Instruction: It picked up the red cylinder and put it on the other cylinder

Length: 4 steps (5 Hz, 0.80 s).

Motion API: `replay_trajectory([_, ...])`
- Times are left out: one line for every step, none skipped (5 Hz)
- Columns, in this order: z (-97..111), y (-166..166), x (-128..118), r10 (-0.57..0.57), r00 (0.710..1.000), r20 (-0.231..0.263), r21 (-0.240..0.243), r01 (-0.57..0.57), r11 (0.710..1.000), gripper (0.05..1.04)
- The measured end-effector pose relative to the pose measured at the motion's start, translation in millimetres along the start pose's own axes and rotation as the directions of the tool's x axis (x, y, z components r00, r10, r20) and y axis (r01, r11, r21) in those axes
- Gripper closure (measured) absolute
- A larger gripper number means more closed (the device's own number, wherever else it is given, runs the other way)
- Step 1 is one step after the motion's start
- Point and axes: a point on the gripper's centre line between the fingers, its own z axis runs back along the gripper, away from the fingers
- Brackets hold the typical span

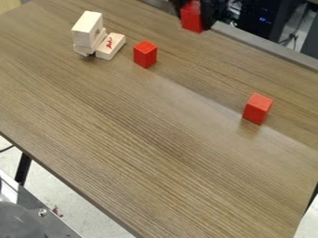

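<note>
I've got claw [195, 14] closed on red block [191, 19], up by table's [149, 139] far edge. Block's boxy, bright red, flat-sided, approx upright. Most of claw's cut off up top; dark bkgd blurs its outline.

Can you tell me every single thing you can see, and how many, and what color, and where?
table: one, brown wood, across the middle
wooden pieces: at least two, pale, one with a red mark, upper left on the table
red block: one, just right of the wooden pieces
other red block: one, red, right side of the table
held block: one, red, top edge, in the gripper
table leg: one, black, lower left
floor: pale, lower left
dark equipment: black with blue lights, top right
gripper: one, black, top edge
</note>
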Motion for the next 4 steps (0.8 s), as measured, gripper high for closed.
replay_trajectory([1, 20, -1, -0.018, 1.000, 0.020, 0.021, 0.017, 1.000, 0.477])
replay_trajectory([-7, 35, -5, -0.019, 1.000, 0.007, 0.035, 0.019, 0.999, 0.477])
replay_trajectory([-17, 51, -7, -0.014, 1.000, -0.013, 0.049, 0.014, 0.999, 0.477])
replay_trajectory([-27, 64, -6, -0.019, 0.999, -0.034, 0.069, 0.021, 0.997, 0.478])
